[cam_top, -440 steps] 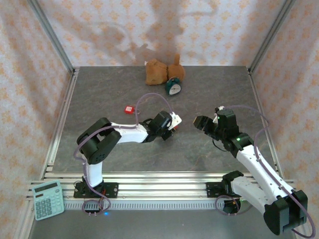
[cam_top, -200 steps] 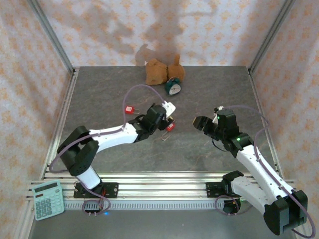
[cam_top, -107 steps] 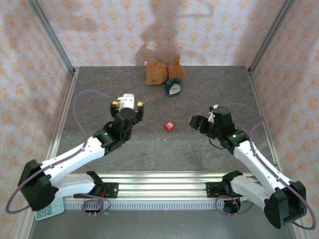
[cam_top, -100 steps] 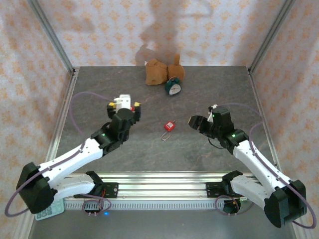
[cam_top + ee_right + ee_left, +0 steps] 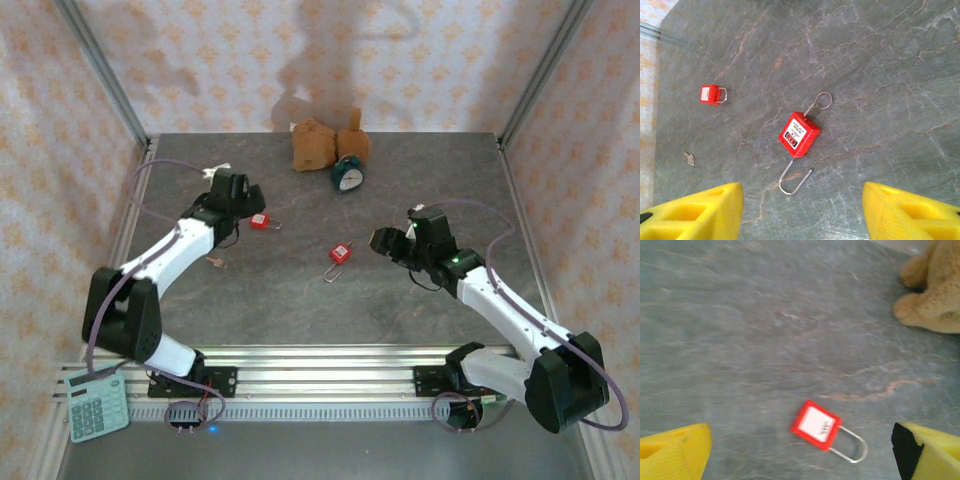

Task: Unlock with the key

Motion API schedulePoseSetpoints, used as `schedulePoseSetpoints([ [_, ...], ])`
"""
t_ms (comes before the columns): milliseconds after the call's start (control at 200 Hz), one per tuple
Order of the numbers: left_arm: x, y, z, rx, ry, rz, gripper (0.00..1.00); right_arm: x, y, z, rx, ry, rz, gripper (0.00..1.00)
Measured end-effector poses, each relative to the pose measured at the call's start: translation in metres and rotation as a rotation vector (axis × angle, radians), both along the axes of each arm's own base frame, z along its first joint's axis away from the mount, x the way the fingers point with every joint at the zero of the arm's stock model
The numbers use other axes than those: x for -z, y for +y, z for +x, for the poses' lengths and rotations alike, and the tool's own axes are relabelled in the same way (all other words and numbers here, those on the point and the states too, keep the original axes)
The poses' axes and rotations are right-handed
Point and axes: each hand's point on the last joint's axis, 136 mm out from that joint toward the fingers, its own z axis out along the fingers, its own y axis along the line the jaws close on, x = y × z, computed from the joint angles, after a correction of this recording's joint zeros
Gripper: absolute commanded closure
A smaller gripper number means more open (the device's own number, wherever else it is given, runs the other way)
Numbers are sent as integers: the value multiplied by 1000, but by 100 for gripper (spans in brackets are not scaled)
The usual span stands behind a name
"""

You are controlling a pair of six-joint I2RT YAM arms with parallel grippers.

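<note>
On the left of the surface (image 5: 300, 310), just beside my left forearm, lies the key (image 5: 213, 262): a tan sliver flat on the stone, with nothing holding it. It is too small for me to tell surely which way its long axis runs; from above it seems to lie roughly across the view.

My left pincer (image 5: 801, 452) is the nearer one, yet it faces the wrong way. Its jaws are spread wide and empty over the left lock (image 5: 816, 423), which lies flat between the fingertips with its shackle to the right. The key sits back from there, toward my own base. To take it, I judge I must draw that arm back and turn the wrist toward the near side.

My right pincer (image 5: 802, 210) hangs with jaws apart, gripping nothing, above the mid lock (image 5: 799, 134), whose shackle looks swung out and which has a ring at its other end. From there the key is well apart, off to the left past both locks, so the fetch falls to the left arm.
</note>
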Motion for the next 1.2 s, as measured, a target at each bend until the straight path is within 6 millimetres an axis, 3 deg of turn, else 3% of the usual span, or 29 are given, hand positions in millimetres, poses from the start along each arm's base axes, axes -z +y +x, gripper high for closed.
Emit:
schedulePoseSetpoints([
  [230,51,-38,46,102,124,-98,7,1,0,-1,-4,4,-5,33],
  [491,85,-43,63,110,197,-135,6,4,-1,-3,-13,8,-19,33],
  [851,99,-41,57,76,233,-163,8,4,-1,-3,-21,6,-26,33],
  [1071,119,-41,39,69,284,-178,10,-2,4,-3,-41,6,-6,33],
  [1201,116,-45,35,68,260,-224,11,-3,5,-3,-45,7,-1,34],
])
